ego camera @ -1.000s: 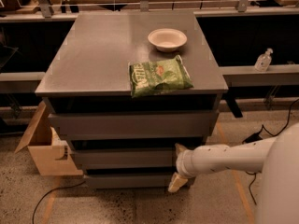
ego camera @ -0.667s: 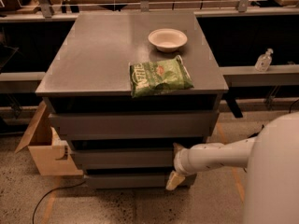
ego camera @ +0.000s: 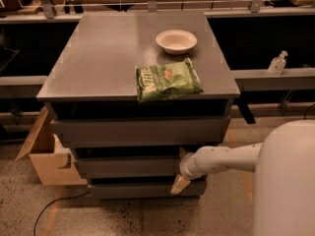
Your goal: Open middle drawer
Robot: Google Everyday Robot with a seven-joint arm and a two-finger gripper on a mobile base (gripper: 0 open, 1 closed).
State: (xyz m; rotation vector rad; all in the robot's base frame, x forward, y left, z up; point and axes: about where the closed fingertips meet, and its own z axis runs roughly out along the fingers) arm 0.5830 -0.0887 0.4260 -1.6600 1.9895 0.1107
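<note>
Gripper is low at the front of the grey cabinet, against the right end of the stacked drawer fronts. Its tan tip points down and left, over the seam between the middle and lowest fronts. The gripper is open and grips nothing. The middle drawer runs left from the gripper. It is the second of three grey fronts, plain with no handle, with a dark gap along its top edge. Its right end is touching or just behind the gripper, can't tell which. How far out the drawer stands isn't clear from this angle. The top drawer front is above the gripper and looks taller and wider. The lowest front is just below and left of the gripper, near the floor. The white arm reaches in from the right to the gripper, and the robot body fills the lower right corner. Up on the cabinet top, well above the gripper, a green snack bag lies flat near the front edge. A white bowl sits upright behind the bag, apart from it. An open cardboard box stands on the floor far left of the gripper, beside the cabinet's left side. A dark cable runs across the speckled floor below the box. A small clear bottle stands on a ledge up and to the right of the gripper.
</note>
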